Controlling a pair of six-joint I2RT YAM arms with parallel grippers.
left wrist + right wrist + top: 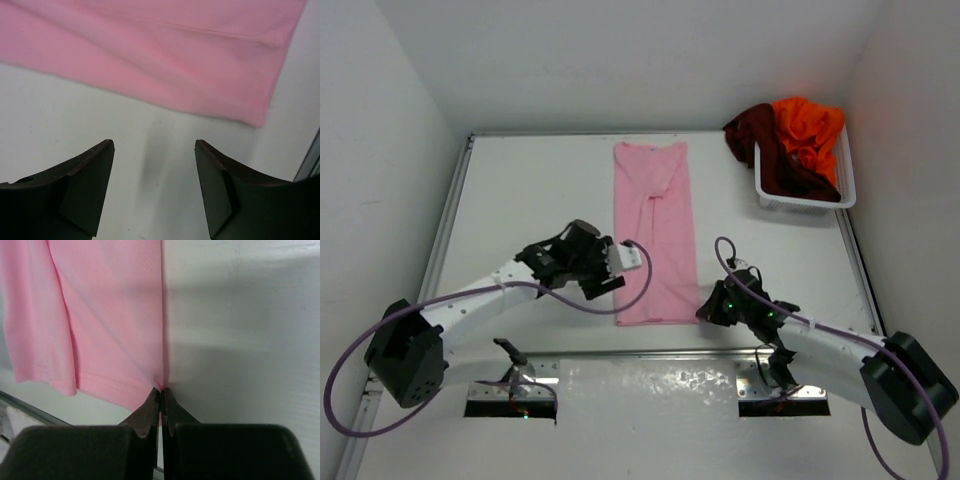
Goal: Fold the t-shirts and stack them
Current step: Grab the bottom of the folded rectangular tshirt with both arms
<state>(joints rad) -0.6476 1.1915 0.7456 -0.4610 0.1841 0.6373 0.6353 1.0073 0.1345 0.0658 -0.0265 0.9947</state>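
Right end effector (161,392) is seen pinched together on the near right corner of the light pink t-shirt (100,315). The shirt is spread as a long narrow strip on the tabletop (540,190), its long axis running straight away from the arm bases. The left end effector (154,145) is held with jaws apart and empty over bare tabletop, just short of the near left corner, which is not touched; the maroon t-shirt (770,150) and orange t-shirt (810,130) lie heaped in the white basket (800,205) at the far right.

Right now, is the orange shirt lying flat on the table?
No, the orange t-shirt is bunched up in the white basket, together with the maroon t-shirt.
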